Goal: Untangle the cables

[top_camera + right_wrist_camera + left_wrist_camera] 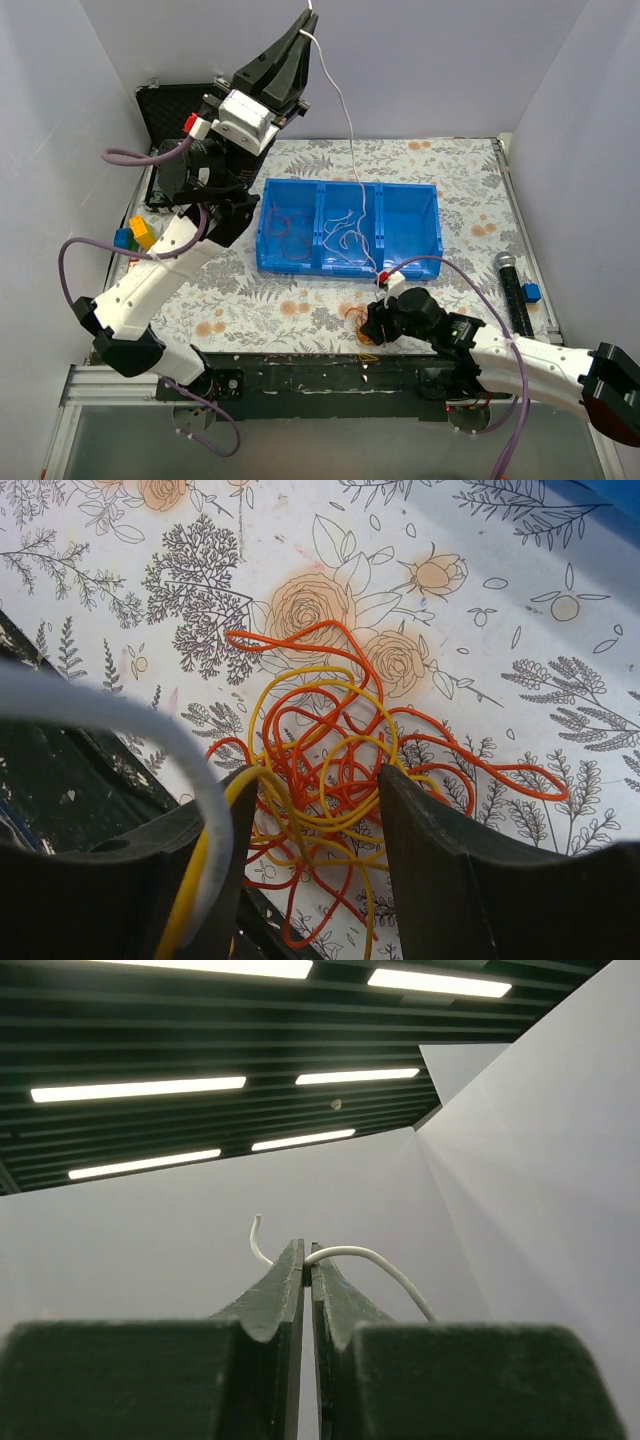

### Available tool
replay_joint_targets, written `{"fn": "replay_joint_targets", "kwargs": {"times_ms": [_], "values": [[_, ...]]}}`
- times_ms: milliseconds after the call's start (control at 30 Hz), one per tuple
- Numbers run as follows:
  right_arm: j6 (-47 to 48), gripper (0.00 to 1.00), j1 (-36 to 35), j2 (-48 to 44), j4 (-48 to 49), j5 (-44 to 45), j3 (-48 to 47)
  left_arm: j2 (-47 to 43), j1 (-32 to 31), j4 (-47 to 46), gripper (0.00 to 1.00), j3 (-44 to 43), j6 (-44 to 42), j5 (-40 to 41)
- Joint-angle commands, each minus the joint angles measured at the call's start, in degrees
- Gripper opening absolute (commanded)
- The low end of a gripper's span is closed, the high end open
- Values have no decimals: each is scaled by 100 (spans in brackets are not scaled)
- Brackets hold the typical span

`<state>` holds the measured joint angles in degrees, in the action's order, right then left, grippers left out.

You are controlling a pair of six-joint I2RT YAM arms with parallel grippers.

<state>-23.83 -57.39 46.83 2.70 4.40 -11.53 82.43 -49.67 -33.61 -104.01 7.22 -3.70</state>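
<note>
My left gripper (308,15) is raised high at the back, shut on a thin white cable (345,110) that hangs down past the blue bin (348,262) toward the right arm. In the left wrist view the jaws (306,1255) pinch that white cable (365,1255) at their tips. My right gripper (370,325) is low at the table's front edge, open, straddling a tangle of orange, red and yellow cables (330,740) on the floral cloth. A yellow strand drapes over its left finger (225,820), and the white cable (120,715) crosses blurred in front.
The blue bin has three compartments: red cables (288,225) on the left, white cables (347,230) in the middle. A black case (160,105) stands at the back left, coloured blocks (135,235) beside it. A microphone (512,290) and a blue block (532,292) lie at the right.
</note>
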Motion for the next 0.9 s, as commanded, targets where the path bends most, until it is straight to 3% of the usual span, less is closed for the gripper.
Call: {"fn": "replay_joint_targets", "kwargs": {"times_ms": [0,267,367,567,867], "values": [[10,62,-18,46,2,-62,-192,71,10,-225,0,-340,-169,-200],[-42,71,-18,-25,11,8,-139,545,-16,-1200,0,-778,-502,-245],[-16,71,-18,-16,-24,17,-157,651,-16,-1035,0,-990,-485,-201],[10,60,-27,-139,-33,17,-139,274,-16,-946,1,-86,-450,-622],[-68,50,-18,-560,-103,131,-183,291,-16,-1095,1,459,-538,-289]]}}
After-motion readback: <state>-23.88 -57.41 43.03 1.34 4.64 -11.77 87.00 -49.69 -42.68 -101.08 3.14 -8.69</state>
